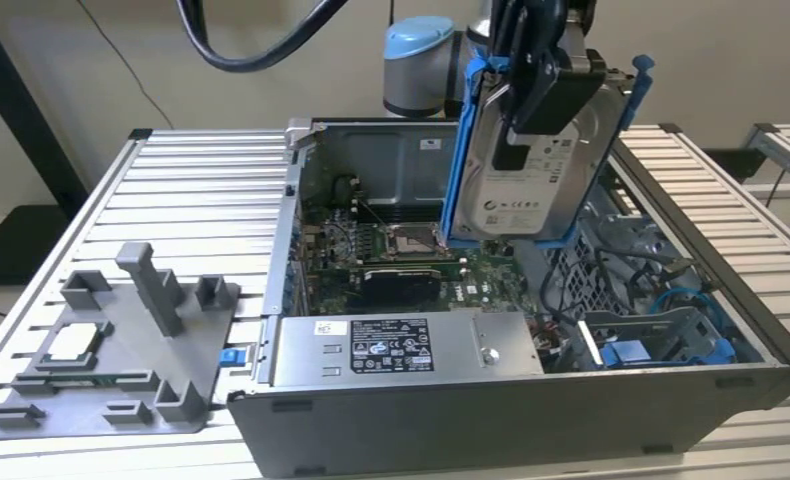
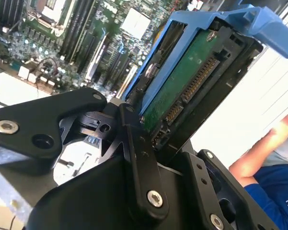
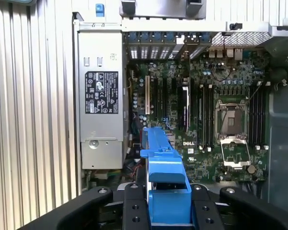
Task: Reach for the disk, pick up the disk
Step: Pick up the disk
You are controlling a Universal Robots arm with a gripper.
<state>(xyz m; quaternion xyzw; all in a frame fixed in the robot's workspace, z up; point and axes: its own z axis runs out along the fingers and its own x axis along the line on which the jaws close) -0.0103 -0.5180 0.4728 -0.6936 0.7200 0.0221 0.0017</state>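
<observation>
Holding the disk clear above the open computer case: the pickup looks done.
The gripper (image 1: 542, 85) is clamped on the disk (image 1: 535, 175), apparently by its flat faces, at one o'clock from the motherboard (image 1: 395, 250).

The disk (image 1: 535, 170) label is partly blocked by the gripper (image 1: 545, 95), and the person's arm (image 2: 259, 155) runs off frame.

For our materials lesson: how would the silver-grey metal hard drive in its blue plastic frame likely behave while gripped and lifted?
The silver-grey metal hard drive in its blue plastic frame hangs upright from the gripper without bending, so probably stiff. Its metal body suggests heaviness for its size. The exposed green circuit board looks fragile.
</observation>
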